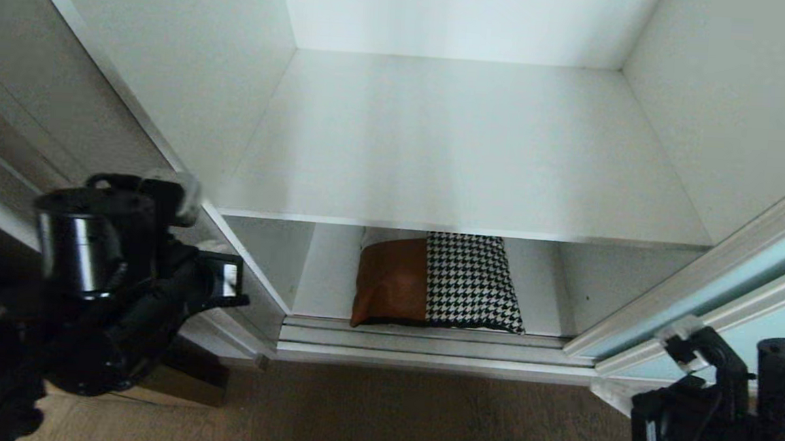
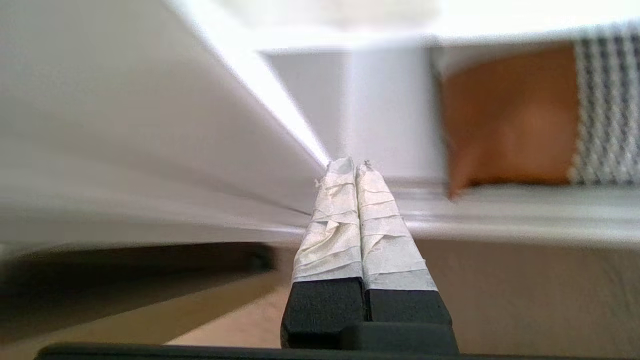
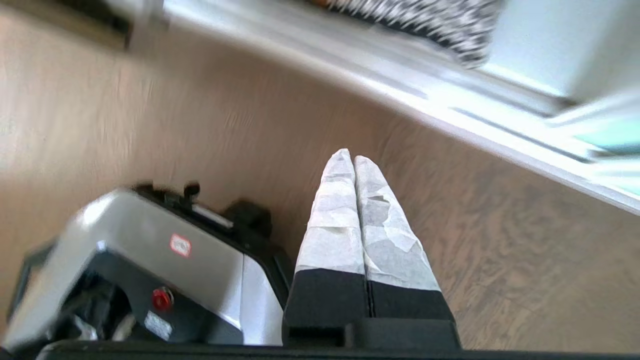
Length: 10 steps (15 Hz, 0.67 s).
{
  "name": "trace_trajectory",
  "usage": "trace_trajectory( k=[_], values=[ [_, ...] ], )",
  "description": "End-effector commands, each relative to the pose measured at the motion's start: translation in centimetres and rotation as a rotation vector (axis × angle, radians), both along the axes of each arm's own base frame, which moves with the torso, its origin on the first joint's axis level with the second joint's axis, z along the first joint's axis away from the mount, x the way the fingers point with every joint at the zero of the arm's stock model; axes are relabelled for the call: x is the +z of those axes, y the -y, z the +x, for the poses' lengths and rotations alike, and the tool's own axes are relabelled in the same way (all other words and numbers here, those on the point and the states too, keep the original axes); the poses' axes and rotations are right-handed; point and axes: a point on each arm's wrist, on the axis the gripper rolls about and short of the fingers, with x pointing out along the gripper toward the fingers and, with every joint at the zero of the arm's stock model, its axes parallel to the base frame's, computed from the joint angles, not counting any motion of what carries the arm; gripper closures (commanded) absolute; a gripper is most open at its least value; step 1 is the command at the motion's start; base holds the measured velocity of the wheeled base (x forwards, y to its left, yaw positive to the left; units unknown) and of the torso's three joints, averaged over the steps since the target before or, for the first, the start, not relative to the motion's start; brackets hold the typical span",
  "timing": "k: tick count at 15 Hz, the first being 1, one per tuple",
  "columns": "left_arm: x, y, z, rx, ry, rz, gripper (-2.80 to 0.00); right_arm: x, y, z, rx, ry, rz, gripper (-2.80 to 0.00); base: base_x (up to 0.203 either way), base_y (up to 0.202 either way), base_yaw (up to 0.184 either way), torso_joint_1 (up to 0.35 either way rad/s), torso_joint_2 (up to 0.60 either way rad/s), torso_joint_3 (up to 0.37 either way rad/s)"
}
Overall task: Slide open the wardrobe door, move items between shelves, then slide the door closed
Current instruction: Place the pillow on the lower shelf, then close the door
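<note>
White wardrobe (image 1: 191, 65), your cushion (image 1: 438, 281) on its lower shelf (image 1: 544, 305) at centre frame, both grippers (image 2: 355, 167) (image 3: 348, 156) pressed together, empty, apart from it.

The cushion (image 1: 439, 280) lies on the lower shelf (image 1: 544, 305), at six o'clock below the upper shelf (image 1: 465, 150).

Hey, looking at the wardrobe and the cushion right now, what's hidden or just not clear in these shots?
- Cushion: head view, its back part is hidden under the upper shelf; both wrist views cut it off at an edge.
- Sliding door: head view, only its lower corner shows, the rest is cut off at the right edge.
- Left pincer, right pincer: shut and empty in the wrist views; blurred in the head view.
</note>
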Motion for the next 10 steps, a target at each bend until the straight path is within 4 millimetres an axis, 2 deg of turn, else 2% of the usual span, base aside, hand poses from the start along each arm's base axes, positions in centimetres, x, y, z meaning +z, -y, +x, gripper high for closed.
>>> trace_trajectory(
  k=[1, 4, 6, 10],
  values=[
    [3.0, -2.5, -4.2, 0.051, 0.134, -0.038, 0.0, 2.6, 1.0, -3.6, -0.031, 0.141, 0.056, 0.0, 0.0, 0.0, 0.0, 0.0, 0.0, 0.0],
    [3.7, -5.7, -9.4, 0.2, 0.209, 0.013, 0.0, 3.9, 1.9, -7.1, -0.063, 0.185, 0.118, 0.0, 0.0, 0.0, 0.0, 0.0, 0.0, 0.0],
    [2.6, -7.7, -12.4, 0.312, 0.233, 0.031, 0.0, 4.2, 2.7, -9.8, -0.075, 0.183, 0.152, 0.0, 0.0, 0.0, 0.0, 0.0, 0.0, 0.0],
    [-0.2, -9.5, -16.7, 0.451, 0.255, 0.045, 0.0, 4.0, 4.4, -15.1, -0.112, 0.172, 0.258, 0.0, 0.0, 0.0, 0.0, 0.0, 0.0, 0.0]
  ],
)
